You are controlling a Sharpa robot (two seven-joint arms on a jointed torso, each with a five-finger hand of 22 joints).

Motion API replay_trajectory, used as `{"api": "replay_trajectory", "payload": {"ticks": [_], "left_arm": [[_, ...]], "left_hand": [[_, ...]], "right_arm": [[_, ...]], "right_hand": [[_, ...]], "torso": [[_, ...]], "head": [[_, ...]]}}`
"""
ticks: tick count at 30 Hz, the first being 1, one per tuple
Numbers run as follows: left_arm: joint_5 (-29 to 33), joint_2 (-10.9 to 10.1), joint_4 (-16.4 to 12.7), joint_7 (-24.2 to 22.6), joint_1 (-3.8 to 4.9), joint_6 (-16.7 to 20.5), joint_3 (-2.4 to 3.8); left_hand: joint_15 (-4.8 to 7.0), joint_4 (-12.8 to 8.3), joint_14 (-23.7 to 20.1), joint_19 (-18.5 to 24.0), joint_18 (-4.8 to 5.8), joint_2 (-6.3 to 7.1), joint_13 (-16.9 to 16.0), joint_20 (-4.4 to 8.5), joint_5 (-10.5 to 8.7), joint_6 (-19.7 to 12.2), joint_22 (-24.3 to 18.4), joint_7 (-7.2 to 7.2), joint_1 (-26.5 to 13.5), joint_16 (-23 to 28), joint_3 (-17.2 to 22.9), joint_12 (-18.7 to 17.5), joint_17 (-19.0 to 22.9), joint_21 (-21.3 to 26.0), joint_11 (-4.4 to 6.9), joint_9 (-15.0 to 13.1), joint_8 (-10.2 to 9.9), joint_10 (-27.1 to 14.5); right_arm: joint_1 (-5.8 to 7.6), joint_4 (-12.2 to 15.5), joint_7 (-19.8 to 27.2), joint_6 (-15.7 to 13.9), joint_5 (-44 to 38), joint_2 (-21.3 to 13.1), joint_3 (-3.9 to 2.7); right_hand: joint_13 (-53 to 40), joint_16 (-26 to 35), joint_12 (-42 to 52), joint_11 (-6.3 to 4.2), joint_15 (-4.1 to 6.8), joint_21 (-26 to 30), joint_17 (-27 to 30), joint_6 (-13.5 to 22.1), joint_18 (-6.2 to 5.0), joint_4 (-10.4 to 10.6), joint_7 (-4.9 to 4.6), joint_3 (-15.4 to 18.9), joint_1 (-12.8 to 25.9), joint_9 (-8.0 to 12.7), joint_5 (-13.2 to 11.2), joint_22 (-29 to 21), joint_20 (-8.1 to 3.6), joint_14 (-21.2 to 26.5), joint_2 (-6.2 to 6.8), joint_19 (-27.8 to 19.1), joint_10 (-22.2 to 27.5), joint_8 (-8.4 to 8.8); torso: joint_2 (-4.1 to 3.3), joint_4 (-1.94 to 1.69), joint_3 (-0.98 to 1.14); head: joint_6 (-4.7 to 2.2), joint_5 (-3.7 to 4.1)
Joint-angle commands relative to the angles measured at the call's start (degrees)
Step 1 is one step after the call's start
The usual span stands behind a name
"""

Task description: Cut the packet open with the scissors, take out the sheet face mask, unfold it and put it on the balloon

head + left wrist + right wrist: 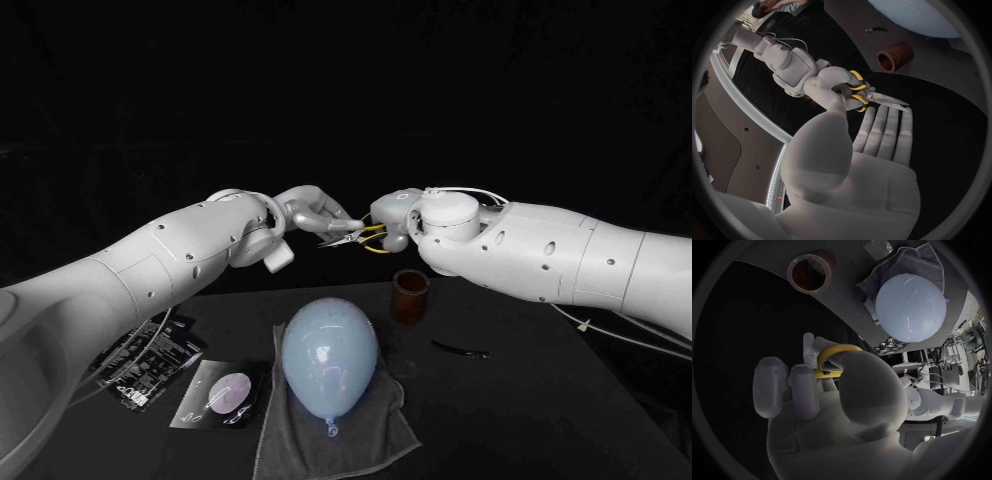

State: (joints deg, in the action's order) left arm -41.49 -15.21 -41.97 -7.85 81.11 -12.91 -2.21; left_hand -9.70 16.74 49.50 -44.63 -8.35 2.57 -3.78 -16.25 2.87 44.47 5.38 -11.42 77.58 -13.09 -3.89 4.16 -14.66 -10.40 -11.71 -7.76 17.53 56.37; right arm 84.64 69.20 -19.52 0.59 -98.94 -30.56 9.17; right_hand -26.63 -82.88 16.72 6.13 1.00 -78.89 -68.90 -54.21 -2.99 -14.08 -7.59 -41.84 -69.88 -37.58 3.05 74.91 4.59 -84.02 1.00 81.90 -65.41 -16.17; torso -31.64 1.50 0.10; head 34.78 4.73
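The right hand (392, 213) pinches the scissors (361, 236) by their yellow loops above the worktop (548, 400), the left hand (306, 213) is stretched flat and holds nothing, while the packet (221, 394), probably thin, light and slippery, lies near the balloon (329, 353) and is best taken by one edge.

balloon (330, 350) pale blue | scissors (364, 237) yellow handles | tube (411, 297) brown
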Motion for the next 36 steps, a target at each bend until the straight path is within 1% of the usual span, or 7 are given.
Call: {"api": "replay_trajectory", "payload": {"ticks": [1, 10, 16, 19, 22, 25, 36], "left_arm": [[-1.61, 0.17, -0.31, 1.93, 0.16, -5.54, 0.06], [-1.17, 0.22, -0.64, 2.72, 0.16, -7.29, 0.06], [-0.43, 0.14, -0.93, 2.92, 0.16, -8.10, 0.06], [0.15, 0.10, -1.02, 2.81, 0.16, -8.36, 0.06], [0.91, 0.03, -1.12, 2.68, 0.16, -8.64, 0.06], [1.53, -0.06, -1.29, 2.49, 0.16, -8.84, 0.06], [2.27, -0.50, -1.83, 1.03, 0.16, -9.07, 0.06]], "left_hand": [[0.10, -0.02, 0.69, -0.76, -1.05, -0.54, -0.06, -0.20, -0.13, 0.47, -0.08, -3.31, 0.17, -0.30, -0.35, 0.19, -0.15, -0.21, 0.06, -0.15, 0.45, 0.59], [0.48, -0.15, 1.92, -1.63, -1.81, -1.70, -0.08, -0.33, -0.12, 1.31, -0.45, -3.03, 1.51, -0.52, -0.57, 0.24, -0.46, -0.22, 0.39, -0.37, 0.80, 1.78], [0.77, -0.42, 2.89, -2.58, -2.01, -3.73, -0.07, -0.29, -0.11, 1.84, -0.79, -2.87, 4.89, -0.60, 0.20, 0.14, -0.80, -0.26, 0.64, -0.47, 0.85, 2.83], [1.30, -0.65, 4.39, -3.50, -2.15, -5.33, -0.22, -0.19, -0.11, 2.03, -0.85, -2.51, 7.47, -1.24, 1.40, 0.52, -1.34, -0.53, 1.11, -0.46, 0.76, 4.27], [1.84, -0.13, 5.53, -4.39, -2.19, -8.89, -0.24, -0.06, -0.08, 2.88, -0.94, -1.88, 9.79, -1.64, 3.77, 0.68, -1.91, -0.75, 1.74, -0.49, 0.85, 5.62], [2.50, -0.31, 6.65, -4.76, -2.21, -10.63, -0.30, 0.00, -0.09, 3.84, -1.05, -1.11, 11.55, -2.11, 5.56, 0.91, -2.42, -0.75, 2.48, -0.58, 1.07, 6.94], [4.88, -0.15, 11.39, -6.86, -2.26, -11.38, -0.36, 0.69, -0.06, 7.92, -1.23, 1.44, 17.16, -4.22, 14.55, 1.75, -5.14, -1.09, 4.96, -2.35, 3.41, 13.22]], "right_arm": [[0.10, 0.34, 0.21, -0.72, -2.79, 0.13, -0.02], [0.09, 2.16, 0.35, -2.48, -3.88, -0.18, 0.00], [0.08, 3.11, 0.36, -2.89, -4.24, -0.37, 0.00], [0.08, 3.32, 0.33, -2.74, -4.34, -0.35, 0.00], [0.07, 3.48, 0.18, -2.44, -4.74, -0.30, -0.01], [0.06, 3.57, 0.04, -2.22, -5.11, -0.30, -0.01], [0.04, 3.61, -0.40, -2.18, -7.91, -0.30, 0.00]], "right_hand": [[-0.06, -0.25, 0.06, -3.48, 0.47, -0.20, -0.10, -0.37, -0.20, -1.16, -0.03, -1.52, -0.45, -0.07, 0.00, 7.58, 0.13, -2.22, -0.06, 0.43, -8.51, -0.35], [-0.08, -0.32, 0.04, -3.51, 0.52, -0.40, -0.30, -0.41, -0.14, -1.16, 0.00, -1.59, -0.51, -0.14, 0.05, 7.72, 0.09, -2.26, 0.01, 0.58, -8.57, -0.37], [-0.09, -0.34, 0.04, -3.52, 0.54, -0.47, -0.34, -0.44, -0.12, -1.15, 0.01, -1.63, -0.54, -0.18, 0.09, 7.77, 0.08, -2.26, 0.05, 0.64, -8.61, -0.38], [-0.09, -0.34, 0.04, -3.52, 0.54, -0.47, -0.34, -0.44, -0.12, -1.15, 0.01, -1.63, -0.54, -0.18, 0.09, 7.77, 0.08, -2.26, 0.05, 0.64, -8.61, -0.38], [-0.09, -0.34, 0.04, -3.52, 0.54, -0.47, -0.34, -0.44, -0.12, -1.15, 0.01, -1.63, -0.54, -0.18, 0.09, 7.77, 0.08, -2.26, 0.05, 0.64, -8.61, -0.38], [-0.10, -0.36, 0.02, -3.54, 0.57, -0.48, -0.39, -0.47, -0.12, -1.13, 0.03, -1.69, -0.57, -0.24, 0.11, 7.79, 0.05, -2.28, 0.11, 0.66, -8.67, -0.38], [-0.10, -0.39, 0.01, -3.55, 0.56, -0.48, -0.48, -0.49, -0.12, -1.11, 0.04, -1.71, -0.55, -0.28, 0.10, 7.79, 0.04, -2.29, 0.17, 0.66, -8.69, -0.39]], "torso": [[-0.04, 0.02, 0.00], [-0.06, 0.00, 0.00], [-0.04, 0.04, 0.01], [-0.05, 0.01, 0.02], [-0.04, 0.03, 0.01], [-0.05, 0.05, 0.00], [-0.07, 0.04, 0.01]], "head": [[0.12, -0.15], [0.22, -0.26], [0.17, -0.27], [0.19, -0.27], [0.27, -0.27], [0.31, -0.25], [0.65, -0.11]]}}
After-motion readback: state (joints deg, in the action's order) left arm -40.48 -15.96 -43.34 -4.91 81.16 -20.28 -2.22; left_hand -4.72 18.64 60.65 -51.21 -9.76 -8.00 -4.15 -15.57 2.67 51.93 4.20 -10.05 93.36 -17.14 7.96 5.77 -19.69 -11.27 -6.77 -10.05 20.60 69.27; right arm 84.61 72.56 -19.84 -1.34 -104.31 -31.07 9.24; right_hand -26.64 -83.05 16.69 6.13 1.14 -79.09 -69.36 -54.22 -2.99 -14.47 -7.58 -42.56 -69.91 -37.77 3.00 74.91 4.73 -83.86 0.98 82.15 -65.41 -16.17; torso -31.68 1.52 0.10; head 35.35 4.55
